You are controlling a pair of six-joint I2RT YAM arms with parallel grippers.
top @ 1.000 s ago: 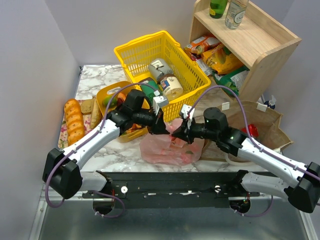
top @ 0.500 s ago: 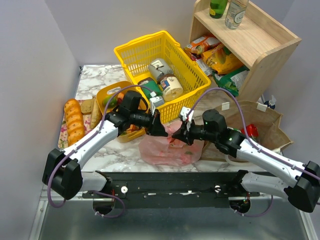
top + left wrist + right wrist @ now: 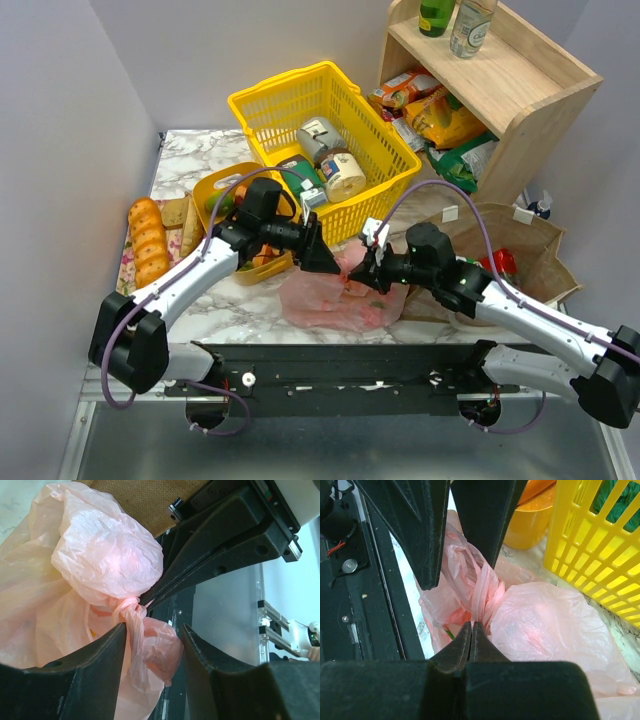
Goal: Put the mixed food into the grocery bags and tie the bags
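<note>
The pink plastic bag (image 3: 335,300) lies on the marble table between both arms, its neck twisted into a knot (image 3: 131,608). My left gripper (image 3: 152,645) is open, and a loose pink tail of the bag (image 3: 160,652) hangs between its fingers (image 3: 427,535). My right gripper (image 3: 471,626) is shut on the twisted strand (image 3: 482,592) just beside the knot. In the top view the two grippers, left (image 3: 325,262) and right (image 3: 354,275), nearly meet over the bag. Faint red and green shapes of food show through the plastic. The brown paper bag (image 3: 535,245) stands at the right with a red item (image 3: 503,262) inside.
A yellow mesh basket (image 3: 300,105) with tins stands just behind the grippers. A yellow tub (image 3: 222,190) and a braided loaf (image 3: 148,240) are at the left. A wooden shelf (image 3: 500,85) with packets stands at the back right.
My left gripper has opened and let go of the bag's tail, drawing back slightly. The right gripper has stayed shut on the strand and moved a little lower.
</note>
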